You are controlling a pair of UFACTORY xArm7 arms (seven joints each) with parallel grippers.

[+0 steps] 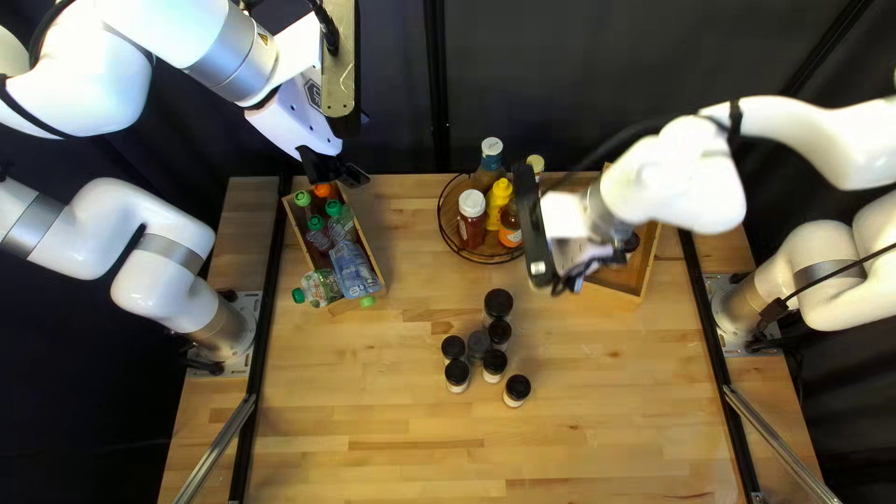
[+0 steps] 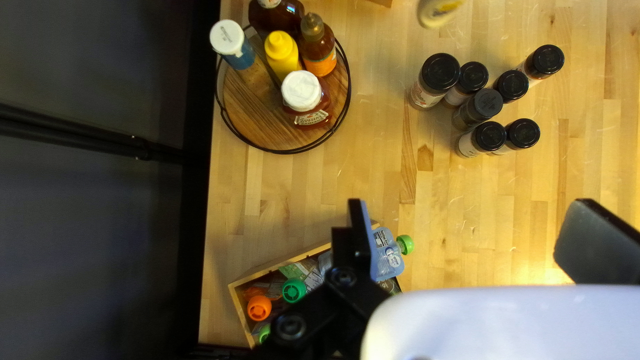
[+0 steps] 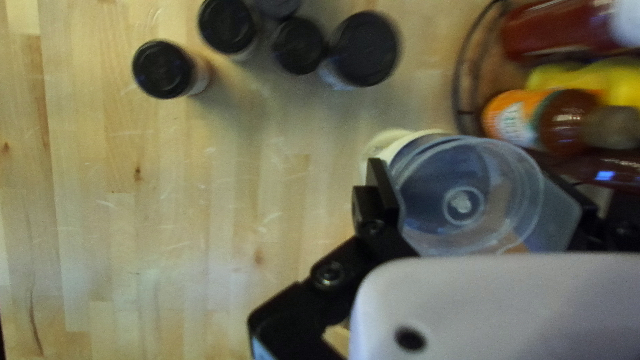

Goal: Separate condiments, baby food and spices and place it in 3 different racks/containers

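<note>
Clear plastic container, probably condiment being sorted, held by right gripper, needs lowering into nearby round rack; left gripper gapes wide.

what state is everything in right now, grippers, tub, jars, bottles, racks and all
left gripper: open
right gripper: shut on the clear tub
clear tub: held
seven black-capped jars: upright, capped, on the table
ketchup bottle: upright, capped
mustard bottle: upright
round rack: holding bottles
left crate: packed with pouches
blue pouch: capped
right crate: partly hidden
</note>
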